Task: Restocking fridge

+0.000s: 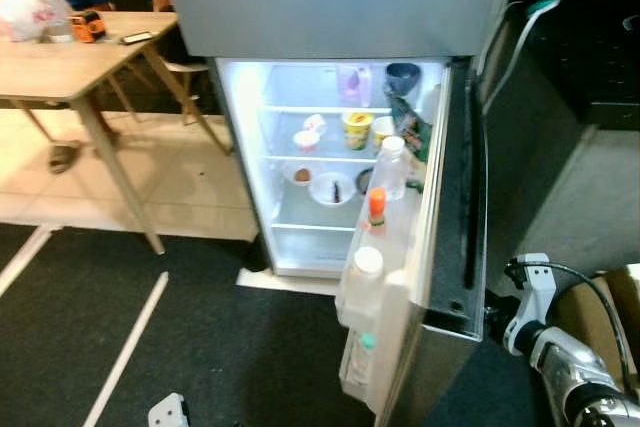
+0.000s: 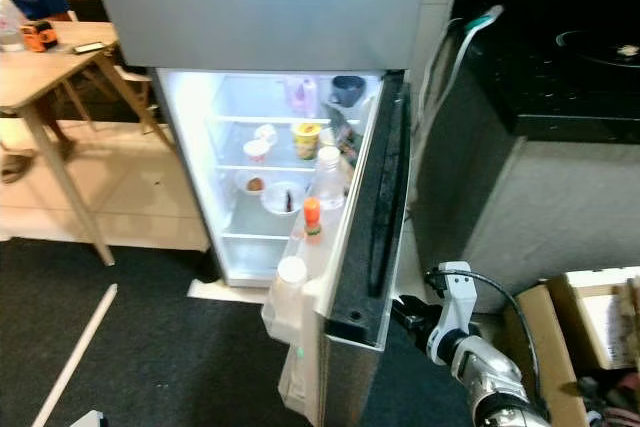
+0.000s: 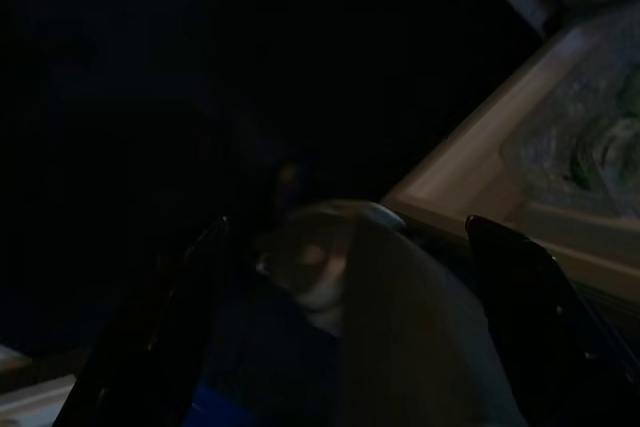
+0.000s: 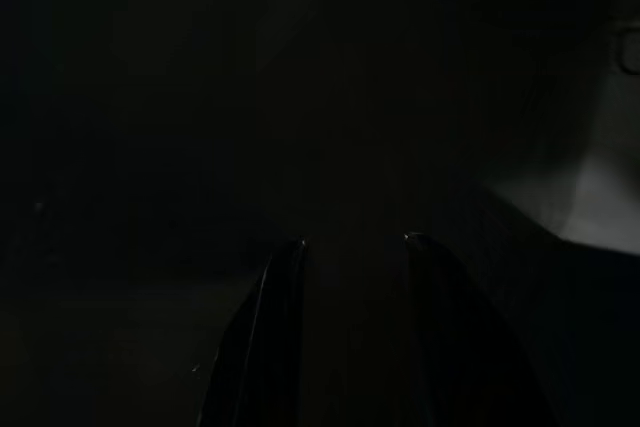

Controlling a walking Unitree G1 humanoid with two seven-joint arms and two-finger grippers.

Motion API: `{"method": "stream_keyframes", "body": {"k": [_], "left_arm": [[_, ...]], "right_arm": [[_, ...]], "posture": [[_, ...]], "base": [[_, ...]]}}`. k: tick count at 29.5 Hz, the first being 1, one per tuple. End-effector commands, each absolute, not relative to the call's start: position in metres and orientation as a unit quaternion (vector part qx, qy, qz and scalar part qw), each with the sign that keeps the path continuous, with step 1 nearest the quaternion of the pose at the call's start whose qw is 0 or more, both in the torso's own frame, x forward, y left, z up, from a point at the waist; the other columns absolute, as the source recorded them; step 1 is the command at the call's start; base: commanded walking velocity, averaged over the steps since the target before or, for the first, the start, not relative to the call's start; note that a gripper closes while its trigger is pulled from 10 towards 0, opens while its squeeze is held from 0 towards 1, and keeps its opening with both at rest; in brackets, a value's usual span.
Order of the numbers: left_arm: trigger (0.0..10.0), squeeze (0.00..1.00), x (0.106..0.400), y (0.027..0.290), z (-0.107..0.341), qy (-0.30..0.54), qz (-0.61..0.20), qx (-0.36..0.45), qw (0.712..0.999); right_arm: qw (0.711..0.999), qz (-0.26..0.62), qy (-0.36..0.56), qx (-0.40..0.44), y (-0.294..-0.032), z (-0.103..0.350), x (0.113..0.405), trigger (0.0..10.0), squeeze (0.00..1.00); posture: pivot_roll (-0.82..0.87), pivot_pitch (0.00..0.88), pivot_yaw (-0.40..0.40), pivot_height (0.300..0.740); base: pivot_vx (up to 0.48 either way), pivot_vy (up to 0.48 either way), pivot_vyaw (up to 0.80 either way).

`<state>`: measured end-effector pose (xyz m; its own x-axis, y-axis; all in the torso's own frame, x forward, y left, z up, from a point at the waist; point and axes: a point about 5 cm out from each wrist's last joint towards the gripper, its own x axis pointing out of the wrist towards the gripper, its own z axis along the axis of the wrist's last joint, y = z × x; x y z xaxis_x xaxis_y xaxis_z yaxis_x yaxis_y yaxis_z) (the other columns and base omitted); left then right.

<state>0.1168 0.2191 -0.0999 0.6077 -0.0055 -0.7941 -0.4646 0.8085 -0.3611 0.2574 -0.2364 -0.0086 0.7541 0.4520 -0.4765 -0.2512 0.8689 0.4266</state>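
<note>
Inside the open fridge (image 1: 300, 217), lit shelves carry a yellow cup (image 1: 357, 129), small tubs and a white bowl (image 1: 332, 189), while the door (image 1: 455, 197) rack holds a clear bottle (image 1: 390, 169), an orange-capped bottle (image 1: 376, 209) and a white-capped jug (image 1: 362, 287). Right end effector (image 2: 408, 313) sits low beside the door's bottom corner, fingers slightly apart around nothing. Left end effector (image 3: 340, 287) is spread around a rounded grey object (image 3: 390, 337); dark carpet (image 1: 200, 347) lies open before the fridge, beside the wooden table (image 1: 60, 67).

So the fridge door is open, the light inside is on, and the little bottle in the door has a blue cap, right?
Almost. The fridge door is open and the light inside is on, but the little bottle in the door has an orange cap, not a blue one. The left eye view shows it, standing between two bigger white-capped bottles.
</note>
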Motion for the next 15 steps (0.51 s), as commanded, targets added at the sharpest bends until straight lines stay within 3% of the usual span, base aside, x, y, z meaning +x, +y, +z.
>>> {"method": "stream_keyframes", "body": {"k": [1, 15], "left_arm": [[10.0, 0.00, 0.110, 0.220, -0.102, 0.432, 0.140, -0.278, 0.847], [10.0, 0.00, 0.107, 0.219, -0.103, 0.436, 0.139, -0.278, 0.845]], "right_arm": [[0.917, 0.228, 0.280, 0.171, -0.222, -0.003, 0.267, 10.0, 0.00], [0.904, 0.312, 0.248, 0.153, -0.197, 0.011, 0.282, 10.0, 0.00]], "posture": [[-0.05, 0.000, 0.012, 0.740], [-0.05, 0.000, 0.012, 0.740]], "base": [[0.000, 0.000, 0.76], [0.000, 0.000, 0.76]]}}
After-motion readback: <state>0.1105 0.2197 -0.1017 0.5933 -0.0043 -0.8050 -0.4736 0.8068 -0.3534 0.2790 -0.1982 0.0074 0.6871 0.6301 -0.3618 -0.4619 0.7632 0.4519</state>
